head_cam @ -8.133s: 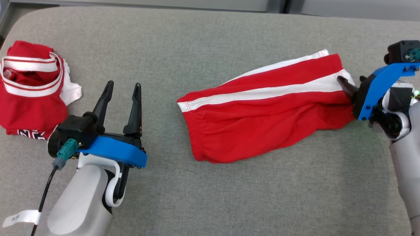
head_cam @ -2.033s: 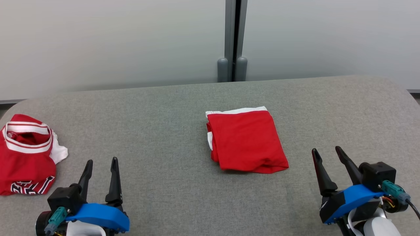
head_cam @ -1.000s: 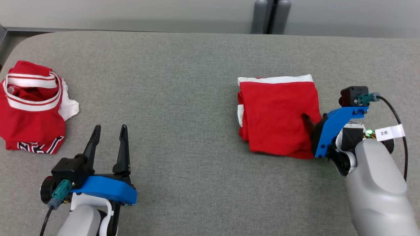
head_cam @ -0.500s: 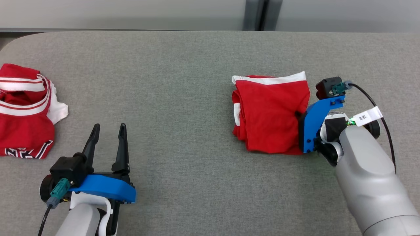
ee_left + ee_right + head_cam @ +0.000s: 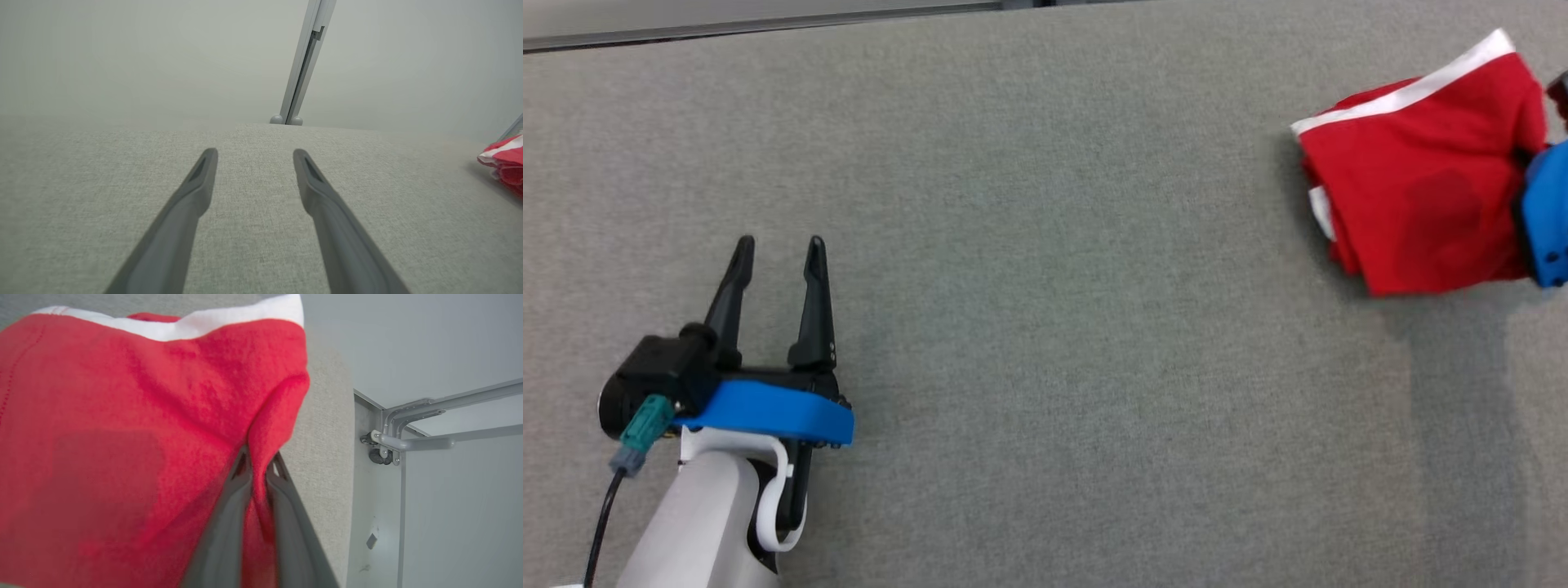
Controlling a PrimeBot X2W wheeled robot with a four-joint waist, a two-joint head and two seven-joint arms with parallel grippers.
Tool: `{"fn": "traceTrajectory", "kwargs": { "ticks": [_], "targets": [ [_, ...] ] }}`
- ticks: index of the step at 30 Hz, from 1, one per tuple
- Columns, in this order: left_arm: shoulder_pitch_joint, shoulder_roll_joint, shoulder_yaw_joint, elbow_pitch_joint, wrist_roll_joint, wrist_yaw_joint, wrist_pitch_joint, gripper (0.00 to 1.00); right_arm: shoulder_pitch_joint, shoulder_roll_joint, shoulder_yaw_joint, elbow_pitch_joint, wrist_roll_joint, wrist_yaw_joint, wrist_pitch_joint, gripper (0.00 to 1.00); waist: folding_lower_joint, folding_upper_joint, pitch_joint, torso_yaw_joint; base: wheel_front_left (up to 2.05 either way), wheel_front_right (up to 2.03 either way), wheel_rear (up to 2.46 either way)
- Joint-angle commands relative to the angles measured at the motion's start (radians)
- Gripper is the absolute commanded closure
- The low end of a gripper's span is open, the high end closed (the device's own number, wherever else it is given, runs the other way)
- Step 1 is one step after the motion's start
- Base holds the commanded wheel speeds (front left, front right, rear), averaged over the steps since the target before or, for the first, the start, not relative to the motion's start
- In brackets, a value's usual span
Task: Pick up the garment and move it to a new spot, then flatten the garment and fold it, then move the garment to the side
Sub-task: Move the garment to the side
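Note:
The garment [image 5: 1421,188] is a folded red pair of shorts with a white band, at the far right of the grey table [image 5: 1045,286] in the head view. Its shadow on the table suggests it is partly lifted. My right gripper [image 5: 258,457] is shut, pinching a ridge of the garment [image 5: 122,437] between its two fingers; in the head view just its blue mount [image 5: 1547,216] shows at the right edge. My left gripper [image 5: 778,245] stands open over bare table at the lower left, far from the garment. The left wrist view catches the garment [image 5: 504,163] at its right edge.
The table's right edge [image 5: 347,457] lies just beyond the garment, with grey metal framing [image 5: 408,437] past it. A pale wall with a vertical post [image 5: 304,61] stands behind the table.
The right gripper shut on the garment's right side and carried it toward the table's right edge. The head camera turned, so the second red garment at the left left the view. The left arm moved a little and sank slightly.

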State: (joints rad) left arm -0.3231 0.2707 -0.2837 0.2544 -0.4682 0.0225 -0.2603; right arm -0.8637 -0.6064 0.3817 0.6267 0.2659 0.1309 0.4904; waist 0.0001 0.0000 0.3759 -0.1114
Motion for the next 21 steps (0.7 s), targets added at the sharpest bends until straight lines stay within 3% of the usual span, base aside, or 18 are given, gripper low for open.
{"fn": "traceTrajectory", "kwargs": {
  "ticks": [1,2,4,10,18,19,21],
  "targets": [
    [-0.019,0.005,0.0,-0.006,0.006,-0.001,-0.004,0.0,0.003,-0.016,-0.001,-0.008,0.002,0.0,-0.005,1.0,-0.0001,0.0,0.017,-0.001,0.0,0.0,0.0],
    [-0.042,0.015,-0.003,-0.015,0.015,-0.004,0.0,0.0,0.014,-0.067,-0.013,-0.027,0.014,0.0,-0.032,1.0,-0.0001,0.0,0.053,-0.014,0.0,0.0,0.0],
    [-0.06,0.025,-0.003,-0.024,0.023,-0.005,0.006,0.0,0.024,-0.1,-0.032,-0.034,0.015,0.0,-0.067,1.0,-0.0001,0.0,0.086,-0.023,0.0,0.0,0.0],
    [-0.104,0.04,-0.004,-0.05,0.031,-0.003,0.021,0.0,0.051,-0.158,-0.132,0.01,-0.007,0.0,-0.171,1.0,-0.0001,0.0,0.153,-0.026,0.0,0.0,0.0],
    [-0.112,0.072,0.0,-0.077,0.038,0.005,0.033,0.0,0.066,-0.118,-0.304,0.071,-0.079,0.0,-0.281,1.0,-0.0001,0.0,0.19,-0.028,0.0,0.0,0.0],
    [-0.108,0.076,0.0,-0.08,0.038,0.004,0.034,0.0,0.071,-0.11,-0.311,0.074,-0.087,0.0,-0.284,0.93,-0.0001,0.0,0.19,-0.029,0.0,0.0,0.0],
    [-0.103,0.08,0.002,-0.085,0.035,0.009,0.035,0.0,0.073,-0.099,-0.329,0.074,-0.106,0.0,-0.293,0.65,-0.0001,0.0,0.189,-0.031,0.0,0.0,0.0]
  ]
}}
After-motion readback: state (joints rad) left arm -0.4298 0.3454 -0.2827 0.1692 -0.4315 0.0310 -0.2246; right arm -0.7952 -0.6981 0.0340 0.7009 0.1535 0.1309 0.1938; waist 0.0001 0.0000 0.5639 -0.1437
